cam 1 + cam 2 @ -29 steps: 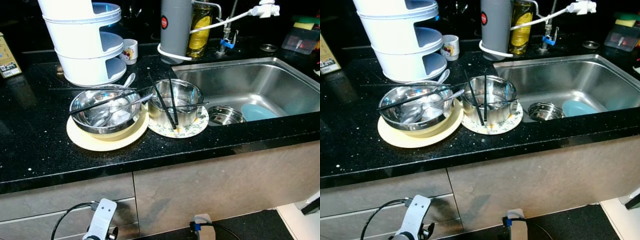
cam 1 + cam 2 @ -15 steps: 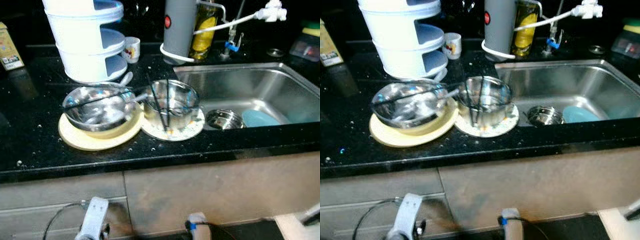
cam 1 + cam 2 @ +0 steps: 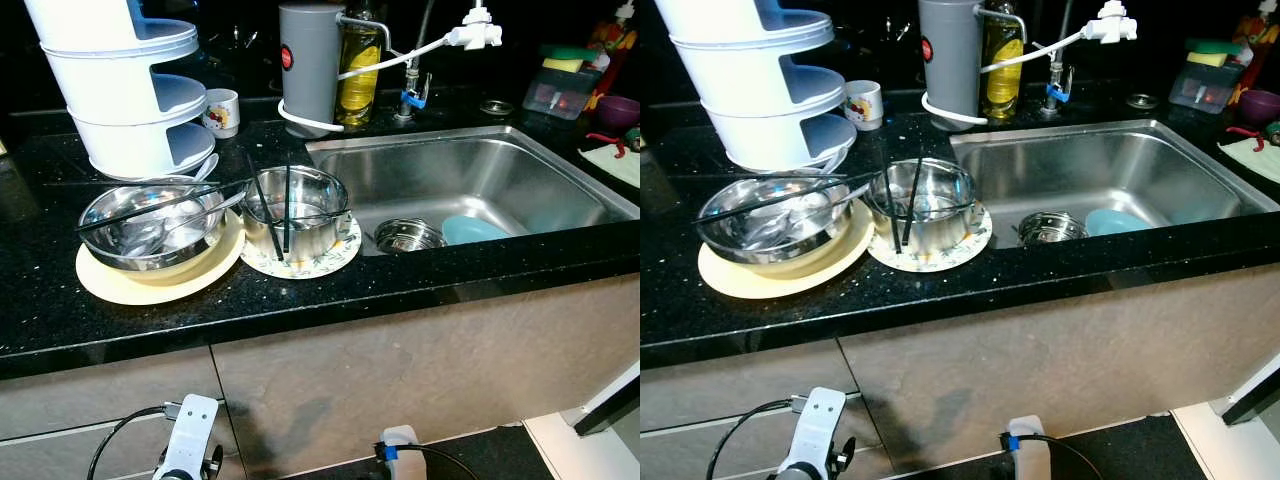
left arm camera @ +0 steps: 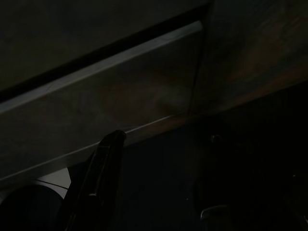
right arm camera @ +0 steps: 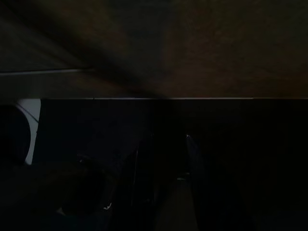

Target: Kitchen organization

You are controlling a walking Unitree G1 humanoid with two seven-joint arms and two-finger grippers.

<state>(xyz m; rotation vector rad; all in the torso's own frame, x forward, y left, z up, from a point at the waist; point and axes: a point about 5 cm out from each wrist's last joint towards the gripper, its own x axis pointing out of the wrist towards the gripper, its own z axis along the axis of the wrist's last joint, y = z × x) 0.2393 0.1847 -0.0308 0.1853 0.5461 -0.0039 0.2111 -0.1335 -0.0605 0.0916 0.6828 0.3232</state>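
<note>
Arms hang idle below the counter edge [image 3: 330,300]; left gripper [image 4: 94,192] and right gripper [image 5: 161,192] sit in shade, finger state can't be told. Risk: chopsticks [image 3: 272,210] lie loose across the steel pot [image 3: 297,205] and wide steel bowl [image 3: 150,218], a careless lift sends them rolling off. Both stand just past that edge, well above the grippers. Sink [image 3: 470,165] beyond holds a small steel bowl [image 3: 407,236] and blue plate [image 3: 475,229].

A home kitchen, seemingly: black counter [image 3: 40,300], steel sink [image 3: 470,175], faucet [image 3: 472,27], used bowls [image 3: 150,215].
</note>
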